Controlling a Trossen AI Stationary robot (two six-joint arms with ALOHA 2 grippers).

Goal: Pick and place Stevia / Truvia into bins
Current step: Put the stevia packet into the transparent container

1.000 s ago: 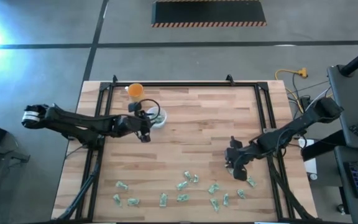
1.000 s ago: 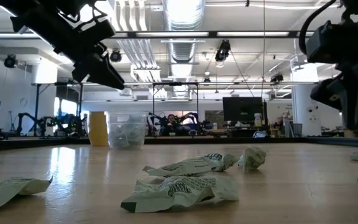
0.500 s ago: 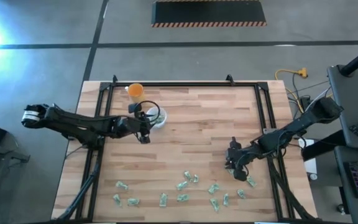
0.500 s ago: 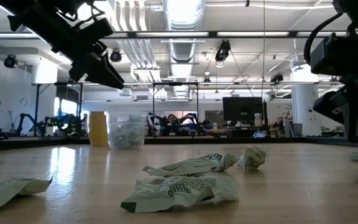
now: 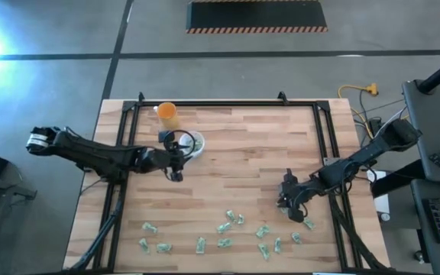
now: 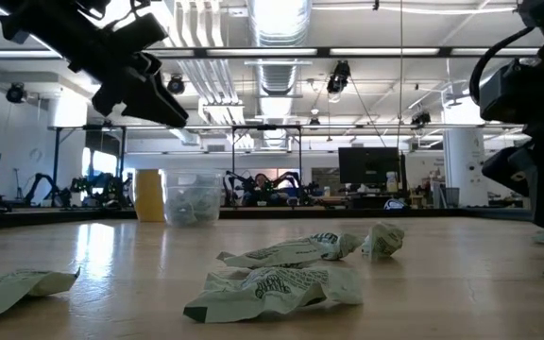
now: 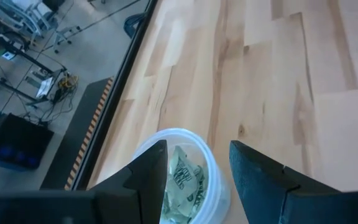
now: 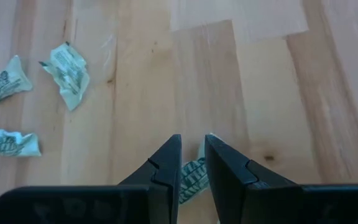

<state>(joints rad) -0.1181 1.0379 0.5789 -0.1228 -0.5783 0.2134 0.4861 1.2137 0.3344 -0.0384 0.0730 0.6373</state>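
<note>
Lowered since a moment ago, the right gripper holds its nearly closed jaws just above a Stevia sachet, while the left gripper has drawn back, jaws spread, with the sachet-holding clear cup just below them.

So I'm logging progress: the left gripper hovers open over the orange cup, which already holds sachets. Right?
Not quite. The left wrist view shows the open left gripper over the clear cup, and that cup holds the sachets. The orange cup stands behind it in the high view.
</note>
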